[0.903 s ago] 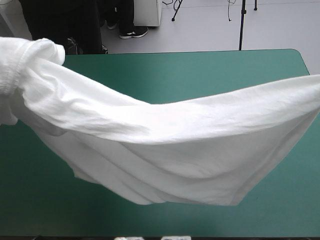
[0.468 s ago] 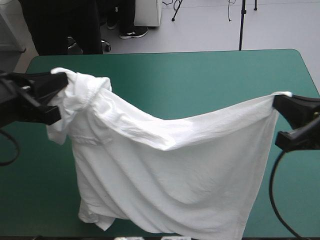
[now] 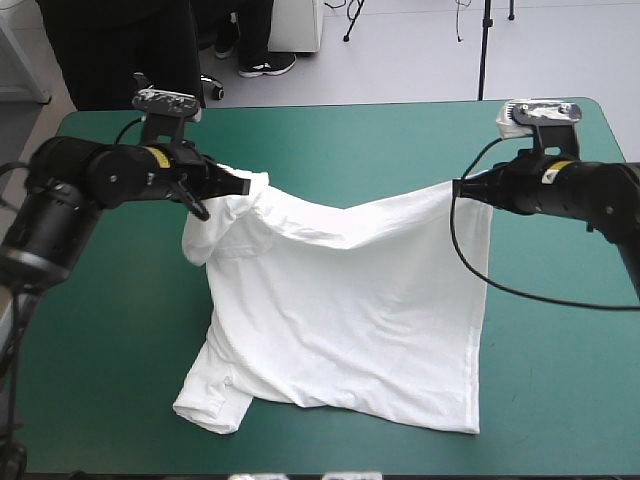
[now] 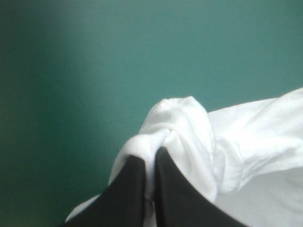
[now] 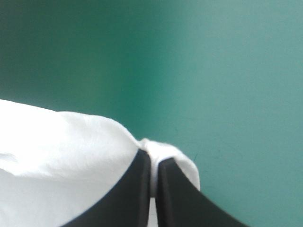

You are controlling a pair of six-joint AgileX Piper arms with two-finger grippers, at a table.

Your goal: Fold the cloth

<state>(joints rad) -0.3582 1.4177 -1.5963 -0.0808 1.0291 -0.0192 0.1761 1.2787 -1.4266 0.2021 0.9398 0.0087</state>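
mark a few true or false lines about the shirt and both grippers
1. The left gripper is shut on the T-shirt. True.
2. The right gripper is open and empty. False: it is shut on the T-shirt's far corner.
3. The T-shirt's near part lies on the table. True.
4. The T-shirt is a folded bundle. False: it is spread out, its far edge stretched between the grippers.
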